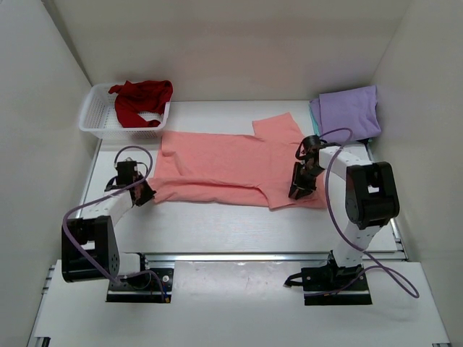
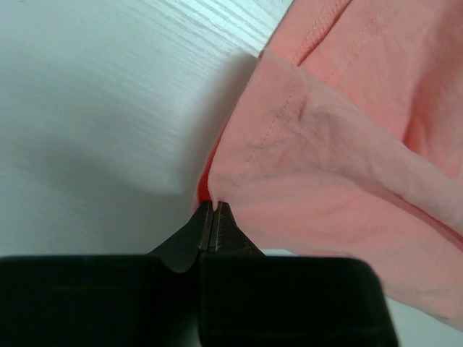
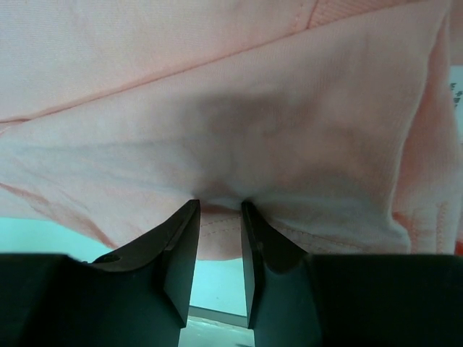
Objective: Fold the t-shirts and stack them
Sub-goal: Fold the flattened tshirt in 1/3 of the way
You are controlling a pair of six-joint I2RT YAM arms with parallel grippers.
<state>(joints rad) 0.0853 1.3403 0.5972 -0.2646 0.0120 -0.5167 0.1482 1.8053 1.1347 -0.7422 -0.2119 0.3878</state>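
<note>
A salmon-pink t-shirt (image 1: 217, 166) lies spread flat across the middle of the table. My left gripper (image 1: 147, 194) is at its near left corner, and the left wrist view shows my left gripper (image 2: 215, 204) shut on the hem corner of the shirt (image 2: 340, 166). My right gripper (image 1: 299, 192) is at the shirt's near right side by the sleeve. In the right wrist view my right gripper (image 3: 219, 206) stands narrowly apart, with a fold of the shirt (image 3: 217, 94) between its fingers, not squeezed. A dark red t-shirt (image 1: 141, 97) hangs over the basket. A folded lavender t-shirt (image 1: 351, 110) lies on a teal one (image 1: 315, 112) at the back right.
A white lattice basket (image 1: 94, 119) stands at the back left. White walls close in the table on the left, back and right. Bare table runs along the near edge in front of the pink shirt.
</note>
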